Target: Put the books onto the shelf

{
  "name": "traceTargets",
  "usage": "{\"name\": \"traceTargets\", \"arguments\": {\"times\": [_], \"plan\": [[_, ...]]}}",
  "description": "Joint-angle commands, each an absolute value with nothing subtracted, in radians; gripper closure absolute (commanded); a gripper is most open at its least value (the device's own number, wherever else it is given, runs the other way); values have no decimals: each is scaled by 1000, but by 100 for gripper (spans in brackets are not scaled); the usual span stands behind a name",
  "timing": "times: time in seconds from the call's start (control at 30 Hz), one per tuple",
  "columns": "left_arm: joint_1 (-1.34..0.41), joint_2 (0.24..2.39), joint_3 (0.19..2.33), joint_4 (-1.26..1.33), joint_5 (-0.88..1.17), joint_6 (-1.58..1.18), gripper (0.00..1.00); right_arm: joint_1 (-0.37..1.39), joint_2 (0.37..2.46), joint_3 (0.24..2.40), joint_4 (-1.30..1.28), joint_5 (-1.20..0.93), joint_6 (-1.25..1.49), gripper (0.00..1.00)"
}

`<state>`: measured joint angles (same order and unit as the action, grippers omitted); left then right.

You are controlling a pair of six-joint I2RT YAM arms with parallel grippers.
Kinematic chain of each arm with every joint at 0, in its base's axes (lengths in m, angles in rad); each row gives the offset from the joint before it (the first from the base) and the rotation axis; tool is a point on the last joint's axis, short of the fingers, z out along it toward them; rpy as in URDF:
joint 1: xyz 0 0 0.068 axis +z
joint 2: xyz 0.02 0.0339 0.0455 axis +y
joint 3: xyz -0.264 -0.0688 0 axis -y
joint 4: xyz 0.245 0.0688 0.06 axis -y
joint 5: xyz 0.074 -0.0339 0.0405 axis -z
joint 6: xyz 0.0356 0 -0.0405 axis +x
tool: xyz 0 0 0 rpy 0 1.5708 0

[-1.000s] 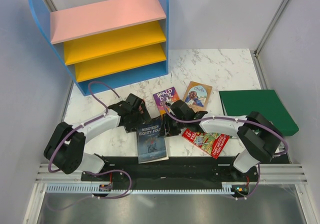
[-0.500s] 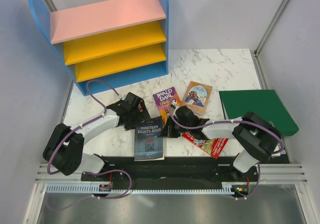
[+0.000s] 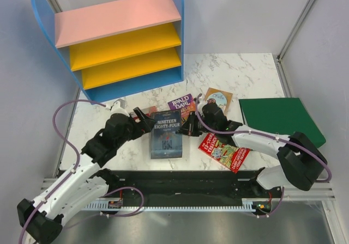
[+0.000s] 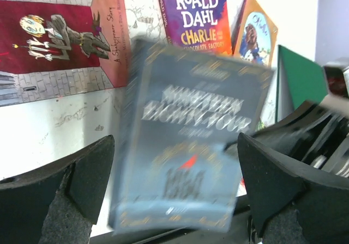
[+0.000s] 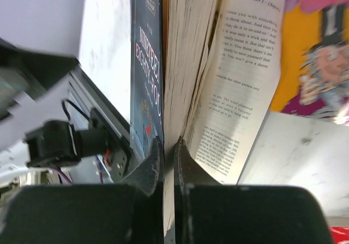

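Nineteen Eighty-Four book [image 3: 167, 135] is held up above the tabletop [image 3: 245, 72], near the shelf [image 3: 117, 42]. I see my left hand [image 3: 144, 123] spread wide at its left edge, gripping nothing. My right hand [image 3: 190, 128] is pinched closed on its right-edge pages.

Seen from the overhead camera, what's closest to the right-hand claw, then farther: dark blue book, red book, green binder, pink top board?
1. dark blue book, pinched by the right gripper.
2. red book, near right.
3. green binder, far right.
4. pink top board, back left.
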<state>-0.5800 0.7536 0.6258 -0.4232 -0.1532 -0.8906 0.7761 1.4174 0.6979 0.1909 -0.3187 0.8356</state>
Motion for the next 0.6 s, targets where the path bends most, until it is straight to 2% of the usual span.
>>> {"name": "traceTargets", "arguments": {"times": [0.0,0.2,0.37,0.5,0.57], "plan": [[-581,683,546,-361,-194,-859,0,652,1325,787,258,-443,782,100],[-580,712,473,-122,-37,-810,0,614,1325,856,262,-653,741,100],[-578,773,430,73,92,-782,0,614,1316,859,324,-747,764,100],[-578,767,414,144,104,-758,0,614,1309,861,330,-791,769,100],[-578,750,405,159,103,-758,6,612,1302,858,333,-799,767,100]]}}
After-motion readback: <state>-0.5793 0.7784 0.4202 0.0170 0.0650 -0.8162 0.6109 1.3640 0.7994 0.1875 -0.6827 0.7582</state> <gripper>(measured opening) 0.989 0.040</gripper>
